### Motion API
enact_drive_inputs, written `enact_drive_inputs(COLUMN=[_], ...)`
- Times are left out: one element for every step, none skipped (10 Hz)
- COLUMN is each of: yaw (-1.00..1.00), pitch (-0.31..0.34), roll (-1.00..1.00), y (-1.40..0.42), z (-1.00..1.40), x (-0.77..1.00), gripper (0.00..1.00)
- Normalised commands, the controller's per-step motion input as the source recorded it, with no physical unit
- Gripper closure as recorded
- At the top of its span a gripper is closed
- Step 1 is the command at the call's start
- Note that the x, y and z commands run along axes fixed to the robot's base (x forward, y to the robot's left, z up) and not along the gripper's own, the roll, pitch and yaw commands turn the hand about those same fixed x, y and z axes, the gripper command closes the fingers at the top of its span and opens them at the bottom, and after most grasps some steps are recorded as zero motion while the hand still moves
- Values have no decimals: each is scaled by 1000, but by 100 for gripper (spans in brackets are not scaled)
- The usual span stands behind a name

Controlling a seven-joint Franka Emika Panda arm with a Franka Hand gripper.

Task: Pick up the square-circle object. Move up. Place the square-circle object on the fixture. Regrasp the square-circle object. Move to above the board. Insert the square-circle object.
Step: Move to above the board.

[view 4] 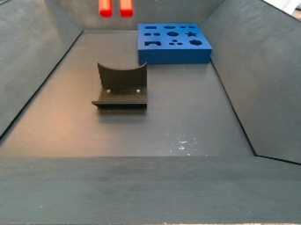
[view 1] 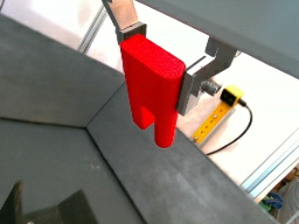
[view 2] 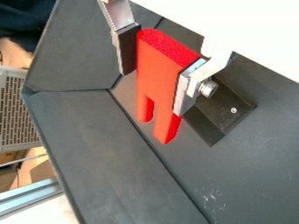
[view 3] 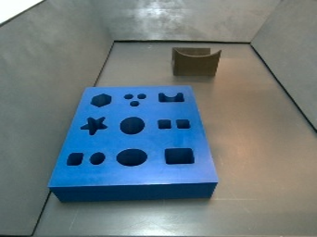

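The square-circle object [view 1: 152,92] [view 2: 158,92] is a bright red block with two prongs, and my gripper [view 1: 162,59] [view 2: 156,66] is shut on its upper part, prongs pointing down and well above the floor. Both wrist views show a silver finger [view 1: 193,85] [view 2: 191,83] pressed against each side. In a side view only the red prongs [view 4: 114,9] hang into the top of the picture, left of the board. The fixture [view 3: 196,61] [view 4: 120,85] stands bare on the floor. The blue board [view 3: 136,139] [view 4: 174,42] lies flat with all its holes empty.
Sloping grey walls [view 3: 50,56] [view 4: 235,70] enclose the floor. Outside the enclosure lie a yellow sensor [view 1: 216,114] with a black cable and a wire mesh [view 2: 12,105].
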Motion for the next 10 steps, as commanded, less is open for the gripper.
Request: enact_drive_inputs(yaw=[42,49,60,-237,-239,-241,-244,-252,-255,-256], pitch=[110,117,128,-42,-57,-64,-66,-57,-45,-33], roll=[-66,-66,-67,-1000,-1000,-1000,-1000,-1000,-1000,-1000], y=[-3,-4,-9,-1000,-1000,-1000,-1000,-1000,-1000,-1000], z=[611,501,283,90,80,84,73,82,81,81], x=[-16,-7,11,-509,-514,-551,-568,-583,-596,-612], gripper=[100,100,100,100,100,100,100,100,100,100])
